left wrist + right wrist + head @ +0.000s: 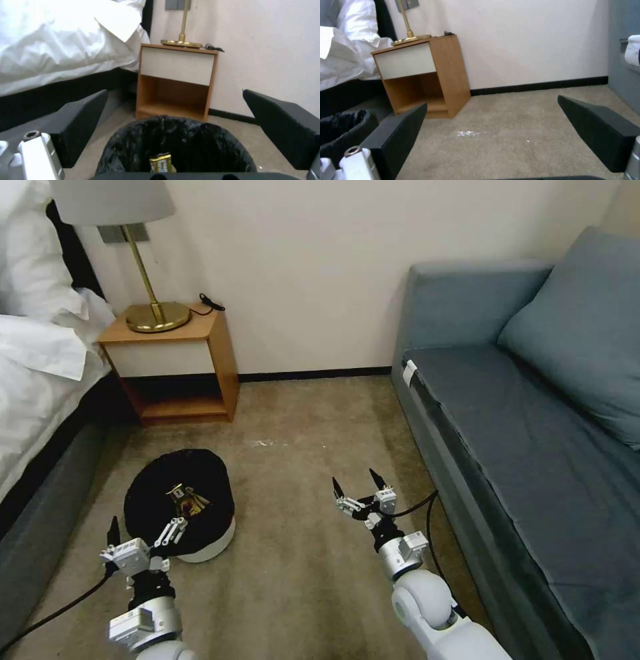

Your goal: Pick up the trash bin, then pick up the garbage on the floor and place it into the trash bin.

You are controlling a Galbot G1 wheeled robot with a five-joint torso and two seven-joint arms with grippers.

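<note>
The trash bin [180, 507] sits on the carpet [300, 580] in the lower left of the head view, its white wall showing below a glossy black bag liner [207, 480] that drapes over the rim. Inside it lies garbage [185, 501]: a yellow-brown packet among red-and-white bits, seen in the left wrist view as a gold packet [161, 162] low in the black liner. The left gripper [141, 532] hovers at the bin's near rim, at the bottom left of the head view, its fingers spread wide apart and holding nothing. The right gripper [357, 487] hangs over bare carpet at lower centre, well apart from the bin, its fingers also spread and empty. A small pale smear [270, 443] marks the carpet beyond the bin. Behind the bin, in the upper left, stands a wooden nightstand [177, 363] carrying a brass lamp [150, 307], with a white-sheeted bed [40, 360] along the left edge. A blue-grey sofa [527, 413] fills the right side.
</note>
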